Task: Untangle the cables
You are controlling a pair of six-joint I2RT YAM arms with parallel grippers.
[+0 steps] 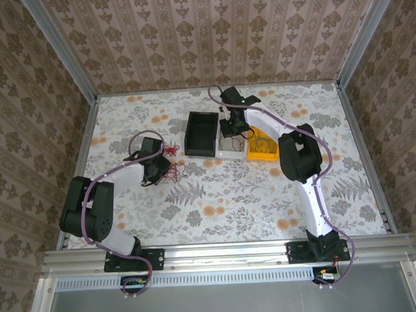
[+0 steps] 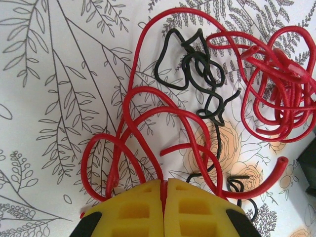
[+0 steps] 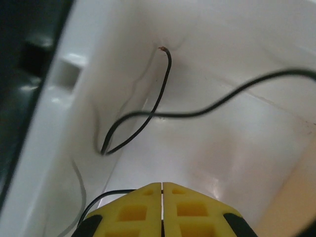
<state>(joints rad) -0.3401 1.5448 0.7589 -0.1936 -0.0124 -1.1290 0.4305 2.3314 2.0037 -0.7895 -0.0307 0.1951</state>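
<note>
While my L claw (image 2: pixel 163 183) pinched red cable (image 2: pixel 286 66), best move was prob slow pull to 6 o'clock, off black cable (image 2: pixel 200 64) at 12; R claw (image 3: pixel 162 186) pressed together over white bin (image 3: pixel 237 148).

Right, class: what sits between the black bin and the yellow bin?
A white bin; the top view shows its rim between the two.

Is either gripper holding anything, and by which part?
Left gripper pinches the red cable at the base of its loops, not a free end. Right gripper is shut inside the white bin; a black cable runs under it, grip unclear.
</note>
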